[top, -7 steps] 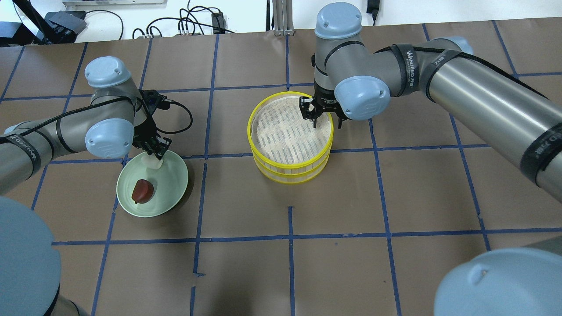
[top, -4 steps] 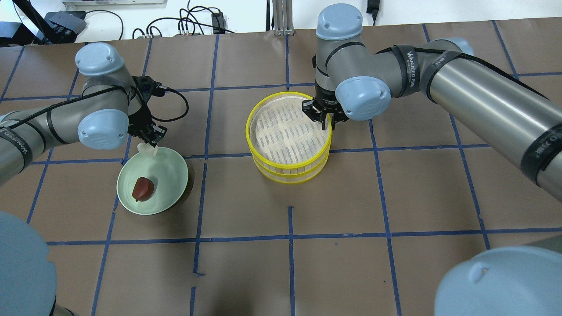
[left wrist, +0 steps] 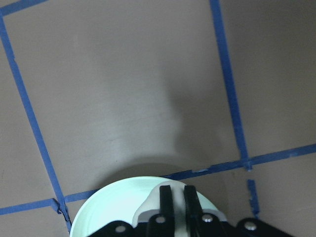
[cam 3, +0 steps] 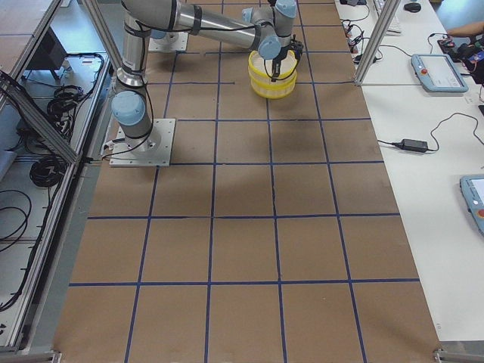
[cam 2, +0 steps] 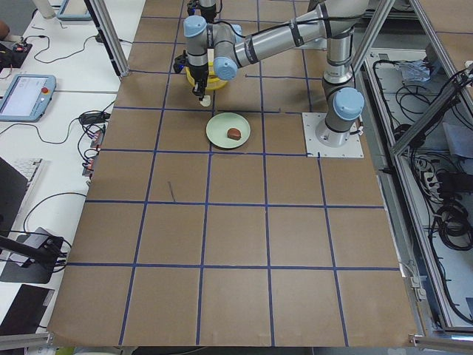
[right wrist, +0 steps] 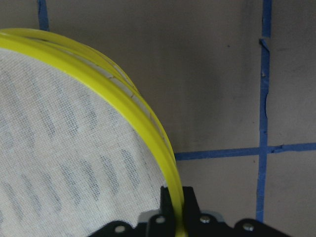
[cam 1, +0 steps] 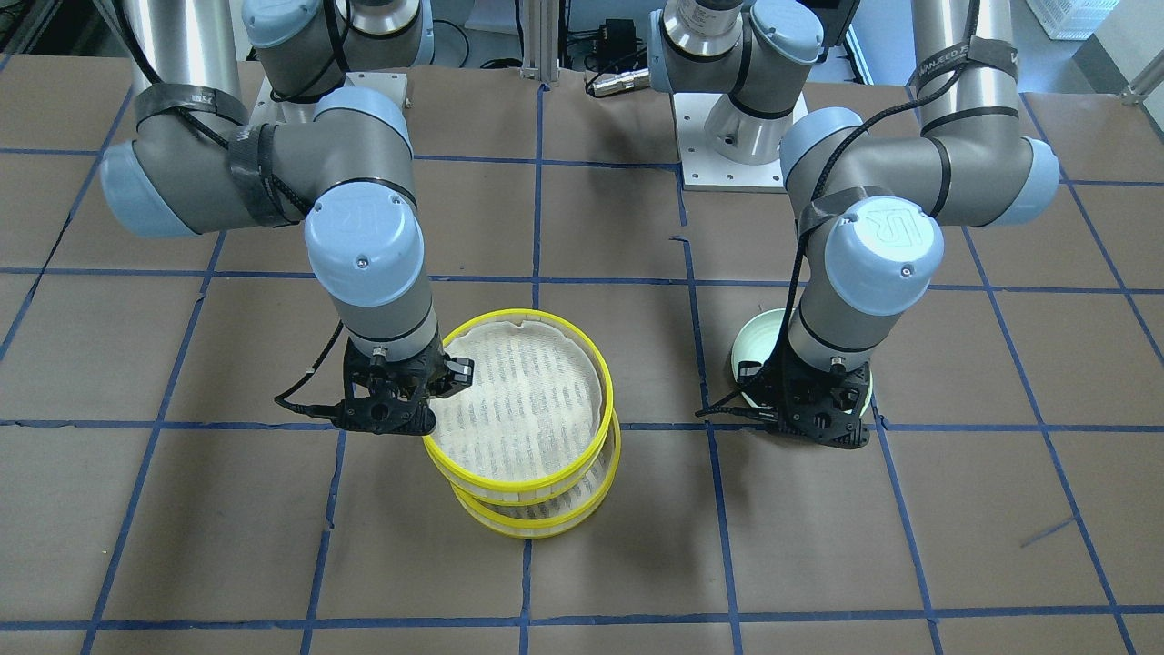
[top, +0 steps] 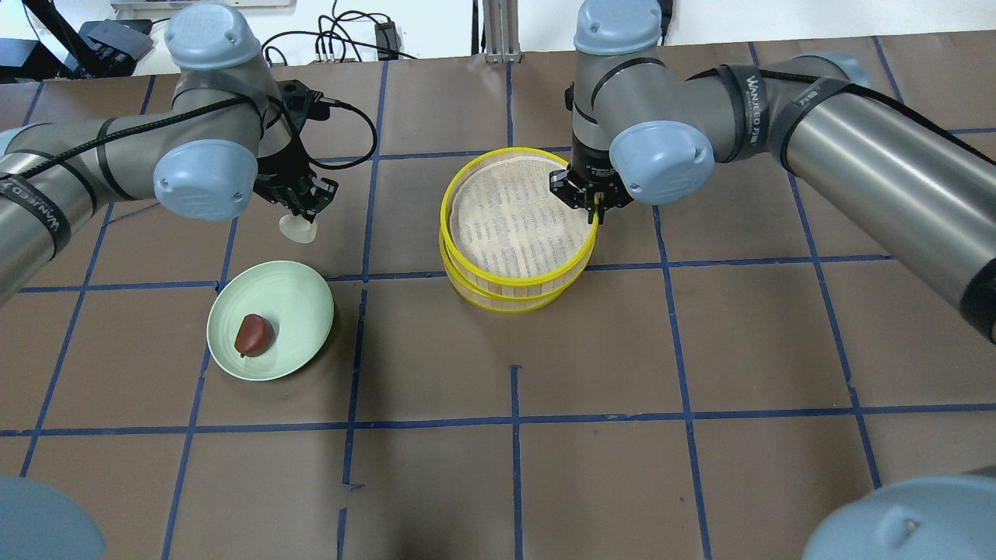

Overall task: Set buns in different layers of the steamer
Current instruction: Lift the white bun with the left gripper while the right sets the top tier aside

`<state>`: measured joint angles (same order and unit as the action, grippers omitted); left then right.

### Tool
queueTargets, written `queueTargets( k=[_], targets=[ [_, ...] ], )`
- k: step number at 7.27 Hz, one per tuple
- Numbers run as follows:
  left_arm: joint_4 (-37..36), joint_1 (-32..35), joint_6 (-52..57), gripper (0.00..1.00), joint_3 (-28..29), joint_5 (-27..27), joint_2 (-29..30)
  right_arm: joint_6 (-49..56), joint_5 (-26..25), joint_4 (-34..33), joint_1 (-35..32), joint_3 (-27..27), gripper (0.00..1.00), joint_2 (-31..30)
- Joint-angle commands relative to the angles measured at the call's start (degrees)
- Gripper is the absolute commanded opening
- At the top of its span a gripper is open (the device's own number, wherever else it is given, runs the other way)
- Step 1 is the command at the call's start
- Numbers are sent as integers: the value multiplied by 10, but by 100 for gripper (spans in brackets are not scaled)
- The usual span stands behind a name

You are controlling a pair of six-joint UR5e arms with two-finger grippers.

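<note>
Overhead, upper left: left claw (top: pixel 302 210) grips the white bun (top: pixel 298 229), hidden from the front; right claw (top: pixel 595 205) pinches the steamer (top: pixel 444 222) rim.

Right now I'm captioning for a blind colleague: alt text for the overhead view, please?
Left gripper holds the white bun over the table beyond the green plate, where the reddish-brown bun lies. Right gripper pinches the rim of the top steamer tier, offset from the lower tier.

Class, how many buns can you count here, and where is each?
2. The reddish-brown bun lies on the green plate; the white bun is gripped in the left claw, off the plate. The steamer hides its lower tier's inside.
</note>
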<state>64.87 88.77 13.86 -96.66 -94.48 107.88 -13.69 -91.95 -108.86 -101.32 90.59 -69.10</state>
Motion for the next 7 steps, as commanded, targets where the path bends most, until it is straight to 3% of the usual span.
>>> queueTargets(
  k=[1,4,5,7],
  targets=[
    [8,12,-58,5,7,68,0,65,5,92,64,-3,0,-64],
    [-16,80,-167,5,7,173,16,209,-15,154,180,-7,3,-107],
    [-75,110,-212,6,7,178,35,248,-17,159,209,-7,3,-115],
    [-214,142,-245,14,7,265,83,277,-25,157,227,-2,3,-106]
  ],
)
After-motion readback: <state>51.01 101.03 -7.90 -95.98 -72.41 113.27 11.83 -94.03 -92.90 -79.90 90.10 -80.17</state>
